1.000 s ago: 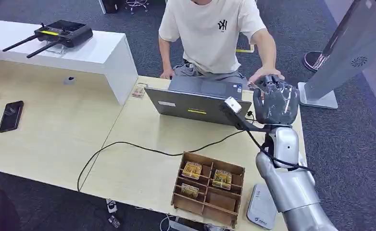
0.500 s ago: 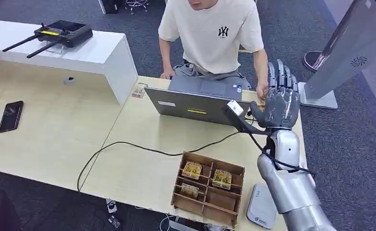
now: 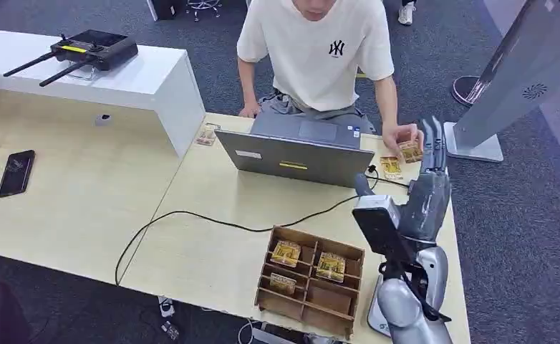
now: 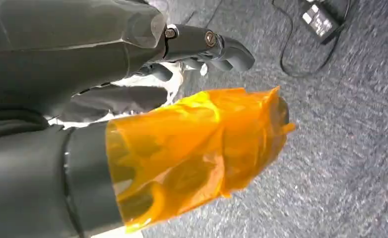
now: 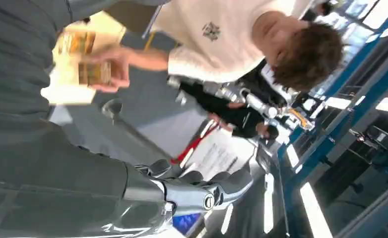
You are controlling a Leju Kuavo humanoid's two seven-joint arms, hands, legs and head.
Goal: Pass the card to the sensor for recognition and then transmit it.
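Handover looks done: right hand (image 3: 429, 168) stands empty with fingers straight, since the person's hand (image 3: 400, 135) now holds the card (image 3: 409, 151) beside the laptop (image 3: 295, 154).

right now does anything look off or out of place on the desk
Little stands out. One card lies loose on the desk beside the laptop instead of in the wooden tray, and the person's hand holds another card. A black cable trails across the desk.
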